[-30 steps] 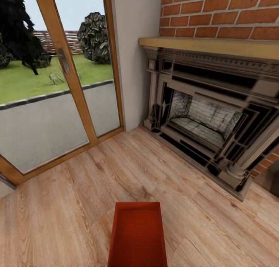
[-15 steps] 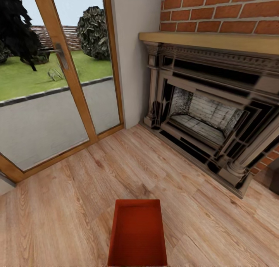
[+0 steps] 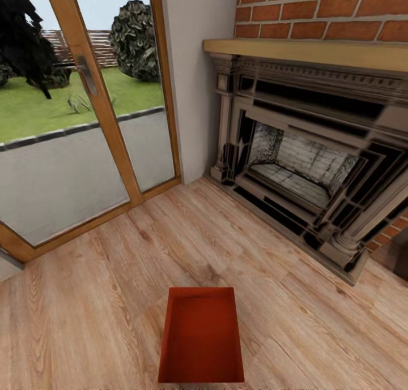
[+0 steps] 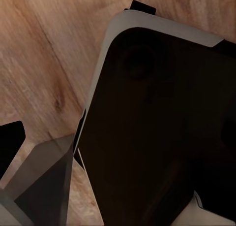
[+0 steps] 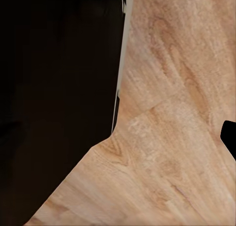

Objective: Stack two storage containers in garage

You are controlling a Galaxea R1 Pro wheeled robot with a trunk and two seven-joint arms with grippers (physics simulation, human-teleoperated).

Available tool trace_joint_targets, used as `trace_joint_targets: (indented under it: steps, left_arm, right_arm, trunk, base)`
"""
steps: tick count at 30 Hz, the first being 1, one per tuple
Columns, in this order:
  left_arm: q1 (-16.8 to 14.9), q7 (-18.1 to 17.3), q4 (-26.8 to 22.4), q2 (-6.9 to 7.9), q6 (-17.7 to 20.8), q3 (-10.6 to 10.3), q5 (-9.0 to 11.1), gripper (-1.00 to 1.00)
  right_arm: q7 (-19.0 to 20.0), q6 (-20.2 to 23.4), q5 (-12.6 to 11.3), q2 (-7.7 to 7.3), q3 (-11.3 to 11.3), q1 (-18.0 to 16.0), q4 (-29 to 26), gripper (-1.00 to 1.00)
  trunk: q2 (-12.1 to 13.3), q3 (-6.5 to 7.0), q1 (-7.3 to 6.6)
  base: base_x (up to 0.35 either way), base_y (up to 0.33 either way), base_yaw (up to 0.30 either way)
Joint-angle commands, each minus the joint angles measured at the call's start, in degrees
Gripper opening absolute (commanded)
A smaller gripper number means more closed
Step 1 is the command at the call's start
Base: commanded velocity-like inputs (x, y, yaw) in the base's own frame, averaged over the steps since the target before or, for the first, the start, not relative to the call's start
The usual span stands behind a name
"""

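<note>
Storage container (image 3: 201, 338), open-topped, nothing inside, on wood floor (image 3: 102, 288)

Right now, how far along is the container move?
Nothing looks done: one orange-red container sits on the light wood floor by the brick fireplace and glass doors, so still in the living room. Left: getting both to the garage and stacking them.

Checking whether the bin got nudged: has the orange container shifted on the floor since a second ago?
Cannot tell: the storage container shows more fully, but the fireplace shifted too, so the camera moved.
</note>
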Motion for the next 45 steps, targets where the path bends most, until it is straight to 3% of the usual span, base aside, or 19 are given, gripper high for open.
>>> trace_joint_targets:
  steps: [1,45]
  left_arm:
    - [-0.02,0.12,0.02,-0.01,-0.15,-0.25,0.28,1.00]
    - [-0.02,0.12,0.03,-0.01,-0.16,-0.25,0.28,1.00]
  right_arm:
    - [-0.03,-0.26,-0.40,0.03,0.48,-0.04,0.14,1.00]
    - [-0.03,-0.24,-0.40,0.03,0.48,-0.05,0.14,1.00]
  trunk:
    - [-0.03,-0.14,0.00]
    - [-0.03,-4.18,0.00]
  base:
    - [0.000,0.000,0.000]
    - [0.000,0.000,0.000]
